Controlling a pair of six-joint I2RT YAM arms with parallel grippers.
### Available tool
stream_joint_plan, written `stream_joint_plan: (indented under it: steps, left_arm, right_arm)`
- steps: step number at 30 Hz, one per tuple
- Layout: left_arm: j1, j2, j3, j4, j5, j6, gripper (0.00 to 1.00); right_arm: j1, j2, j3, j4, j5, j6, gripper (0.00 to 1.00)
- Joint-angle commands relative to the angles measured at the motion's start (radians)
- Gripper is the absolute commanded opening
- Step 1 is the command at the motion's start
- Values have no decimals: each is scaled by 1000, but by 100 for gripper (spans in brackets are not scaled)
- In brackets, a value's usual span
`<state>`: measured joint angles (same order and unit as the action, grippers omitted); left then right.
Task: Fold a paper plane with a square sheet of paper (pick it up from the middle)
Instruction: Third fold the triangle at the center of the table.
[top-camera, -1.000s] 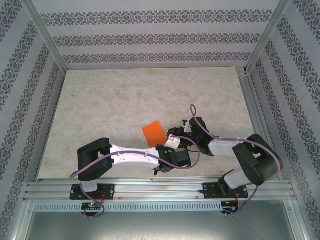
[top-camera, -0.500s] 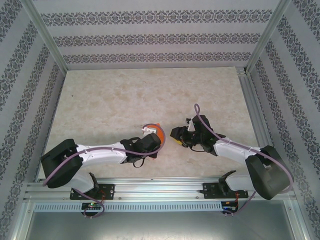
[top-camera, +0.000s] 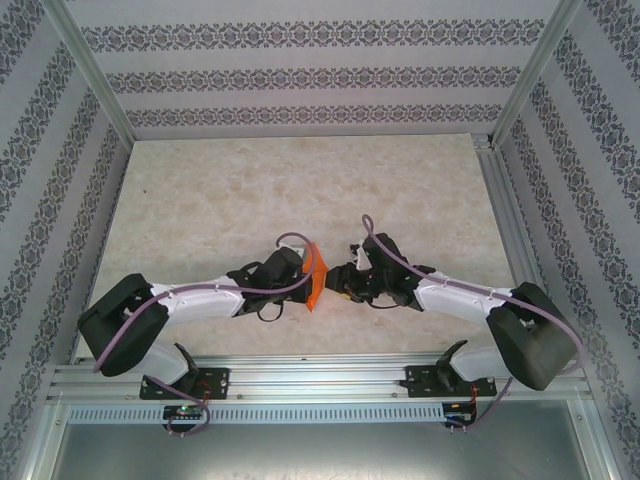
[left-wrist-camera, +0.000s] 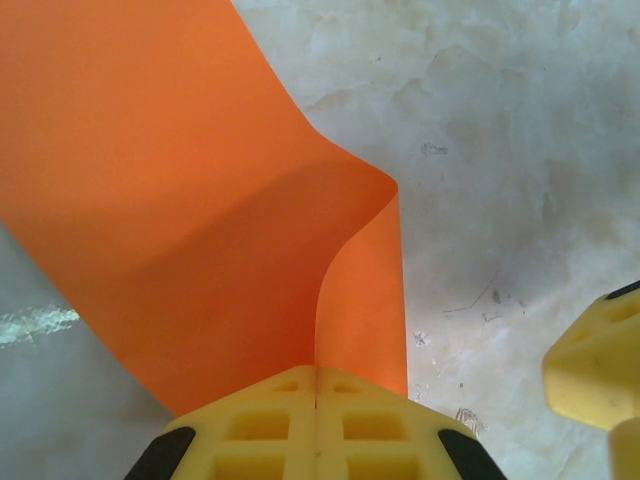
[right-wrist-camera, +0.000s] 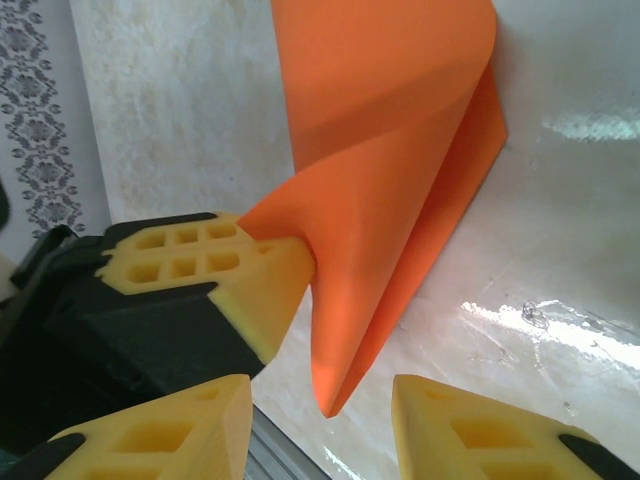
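Paper (top-camera: 316, 275) up in the air, just above the surface (top-camera: 250, 190), in the middle between the two arms. Orange, thin, bent into a soft curl — one side rolling over the other. Left jaws shut tight on one edge, yellow pads (left-wrist-camera: 260, 430) pressed together with the sheet caught between. Right jaws partly open, just beside the paper — not touching it, as far as can be seen. Pointy low corner of the paper hanging between those open pads (right-wrist-camera: 480, 430). Surface pale and blotchy, like stone.
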<state>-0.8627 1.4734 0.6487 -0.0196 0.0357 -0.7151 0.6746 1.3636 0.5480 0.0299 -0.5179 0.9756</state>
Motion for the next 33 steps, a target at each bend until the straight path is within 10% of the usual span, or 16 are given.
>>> stream_joint_plan:
  steps: [1, 14, 33]
  left_arm:
    - [14, -32, -36, 60, 20, -12, 0]
    - [14, -22, -63, 69, -1, -30, 0]
    - [14, -31, -76, 18, -36, -19, 0]
  right_arm:
    - [21, 35, 30, 57, 12, 24, 40]
    - [82, 142, 72, 116, 6, 61, 13]
    - [129, 211, 27, 244, 48, 157, 11]
